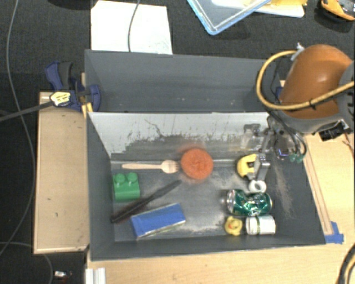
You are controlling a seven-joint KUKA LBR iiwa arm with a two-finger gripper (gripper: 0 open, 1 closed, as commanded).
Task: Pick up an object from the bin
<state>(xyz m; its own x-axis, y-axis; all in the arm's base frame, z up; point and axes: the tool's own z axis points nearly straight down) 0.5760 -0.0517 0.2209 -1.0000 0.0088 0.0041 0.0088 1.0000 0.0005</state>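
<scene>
Grey bin [166, 83]: one orange ball [196, 163], one green can [249, 203], one yellow piece [244, 165] beside claw [259, 171], grip unclear.

Around the grey metal bin [166, 83] spreads a black, matt surface [33, 66] that takes up the left side and the far edge of the view. On it, just behind the bin's far wall, lies a white sheet [150, 28], and a thin dark cable [131, 28] runs across the sheet from the top edge. Further right, also at the top edge, sits a clear bluish plastic piece [222, 16], cut off by the frame. Along the near side runs a pale wood-coloured surface [211, 272]. The light is even and the shadows are soft
</scene>
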